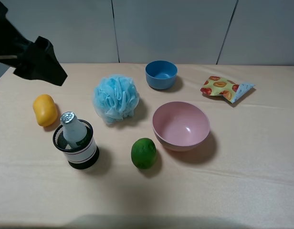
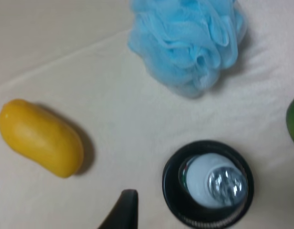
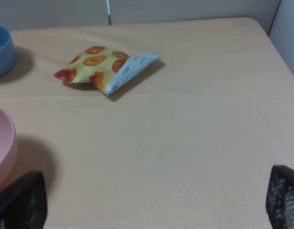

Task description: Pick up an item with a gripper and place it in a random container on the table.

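The small white bottle with its silver foil cap stands tilted inside the black wire-mesh cup, its neck and cap rising above the rim; from the left wrist view the cap shows bright in the middle of the dark ring of the cup. The cup stands upright on the beige surface, with nothing gripping it or the bottle. Just behind and to the left of it lies the yellow fruit, and behind it to the right sits the blue bath sponge. The green lime rests to the cup's right, beside the pink bowl. Farther back are the blue bowl and a snack packet (printed with orange fruit).

The left tool hangs raised above the surface's far left corner, well apart from the cup, and whether it is spread or closed cannot be told. The right tool has its two fingertips spread wide, empty.
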Robot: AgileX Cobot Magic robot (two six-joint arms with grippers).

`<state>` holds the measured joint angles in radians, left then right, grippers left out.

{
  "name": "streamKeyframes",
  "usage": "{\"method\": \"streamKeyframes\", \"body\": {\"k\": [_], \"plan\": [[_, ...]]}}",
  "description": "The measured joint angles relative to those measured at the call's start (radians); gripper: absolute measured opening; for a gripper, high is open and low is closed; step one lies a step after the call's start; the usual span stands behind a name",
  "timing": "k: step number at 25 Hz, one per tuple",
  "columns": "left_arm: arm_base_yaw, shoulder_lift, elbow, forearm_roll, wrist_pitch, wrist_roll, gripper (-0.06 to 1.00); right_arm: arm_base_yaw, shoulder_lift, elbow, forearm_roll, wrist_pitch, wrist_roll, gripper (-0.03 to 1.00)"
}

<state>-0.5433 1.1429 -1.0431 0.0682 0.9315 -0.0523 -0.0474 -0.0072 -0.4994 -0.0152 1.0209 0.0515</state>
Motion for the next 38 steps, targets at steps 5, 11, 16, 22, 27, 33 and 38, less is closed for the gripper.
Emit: {"method": "streamKeyframes", "body": {"k": [5,11,16,22,27,33,38], "plan": [[0.0,-0.095,0.0,0.0,0.103,-0.009,0.98,0.0,0.0,0.0,0.0,0.0,0.0,0.69],[0.0,-0.226,0.0,0.001,0.156,-0.012,0.98,0.0,0.0,0.0,0.0,0.0,0.0,0.69],[0.066,-0.292,0.0,-0.003,0.181,-0.012,0.98,0.0,0.0,0.0,0.0,0.0,0.0,0.69],[0.157,-0.351,0.006,-0.022,0.213,-0.003,0.98,0.0,0.0,0.0,0.0,0.0,0.0,0.69],[0.23,-0.474,0.081,-0.026,0.214,0.003,0.98,0.0,0.0,0.0,0.0,0.0,0.0,0.69],[0.324,-0.656,0.247,-0.044,0.135,0.003,0.98,0.0,0.0,0.0,0.0,0.0,0.0,0.69],[0.431,-0.792,0.371,-0.083,0.076,0.003,0.98,0.0,0.0,0.0,0.0,0.0,0.0,0.69]]}}
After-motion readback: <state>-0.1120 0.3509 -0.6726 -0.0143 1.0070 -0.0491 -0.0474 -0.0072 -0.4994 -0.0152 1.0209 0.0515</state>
